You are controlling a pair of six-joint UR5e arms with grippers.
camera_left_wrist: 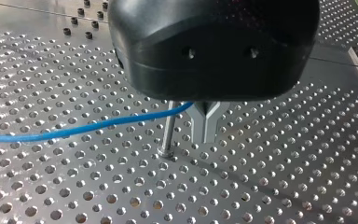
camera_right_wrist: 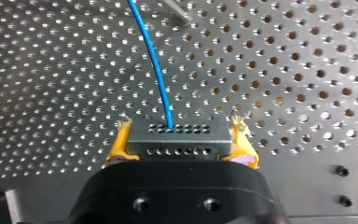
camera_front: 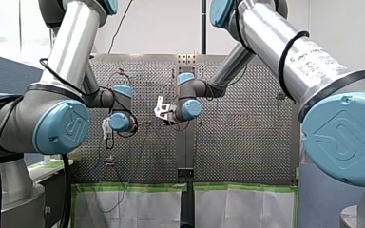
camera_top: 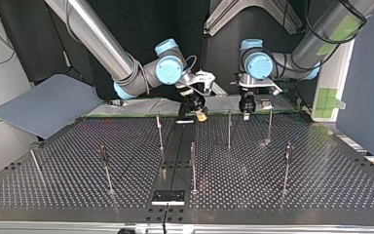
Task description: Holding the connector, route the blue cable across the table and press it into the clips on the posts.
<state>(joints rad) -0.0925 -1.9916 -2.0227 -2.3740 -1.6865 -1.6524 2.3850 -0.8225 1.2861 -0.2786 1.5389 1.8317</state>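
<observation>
Perforated metal tabletop (camera_top: 302, 195), dark, with thin upright posts (camera_top: 229, 129) standing apart across it. A blue-grey sheet (camera_top: 44, 105) lies off the tabletop's corner at the top view's left. White sheets edged in green tape (camera_front: 128, 204) hang along the edge nearest the arms' bases. Both arms reach down at that same edge, close to its middle.

Entry for the right gripper (camera_right_wrist: 182, 140): its yellow pads (camera_right_wrist: 119, 147) are clamped on the two ends of the connector (camera_right_wrist: 177, 137), a dark grey block with rows of small holes in its face. The block is held well above the tabletop. The blue cable (camera_right_wrist: 154, 65) leaves the middle of the connector and runs ahead of the gripper, over the holes, in a gentle curve.

Entry for the left gripper (camera_left_wrist: 205, 140): black body, metal fingers (camera_left_wrist: 205, 123) brought together, tips well above the tabletop. A single post (camera_left_wrist: 168, 133) stands just beside the fingers, its foot seated in a hole. The cable comes in clear of the surface in a shallow arc, crosses that post and disappears under the gripper body. I cannot tell whether the fingers pinch it.

From across the table the two grippers are near each other but apart, the right one over the tabletop's centre strip.
</observation>
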